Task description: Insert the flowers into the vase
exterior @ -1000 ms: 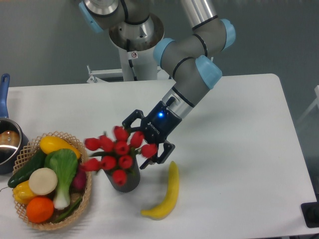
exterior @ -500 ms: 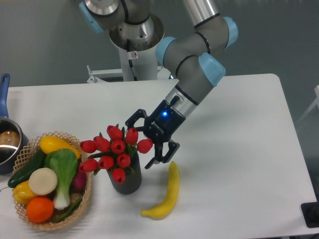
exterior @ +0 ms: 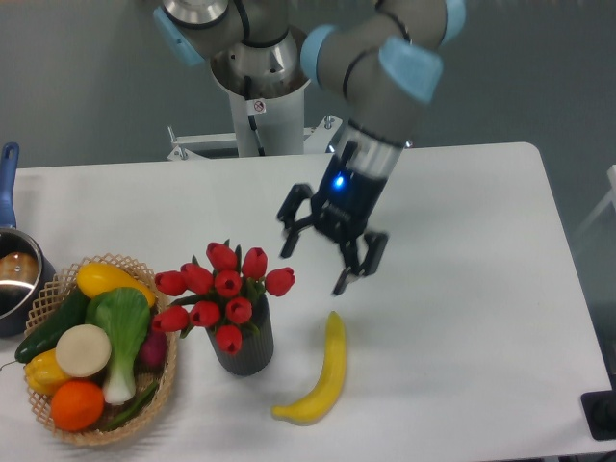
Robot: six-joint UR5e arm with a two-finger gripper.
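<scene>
Flowers sit in the vase, my gripper hangs clear with nothing in it.

The flowers (exterior: pixel 223 294) stand with their stems down in the vase (exterior: pixel 243 345), red buds fanned wider than its mouth and leaning a little toward 9 o'clock, where the basket (exterior: pixel 58 289) is near. A banana (exterior: pixel 321 372) lies just beside the vase at 3 o'clock. My gripper (exterior: pixel 321 255) is up at about 1 o'clock from the bunch, apart from it, fingers spread and empty. I judge the insertion done; the step in hand is a clean retreat, so I should lift straight up and away, keeping my fingers off the outermost bud so nothing tips the vase.
</scene>
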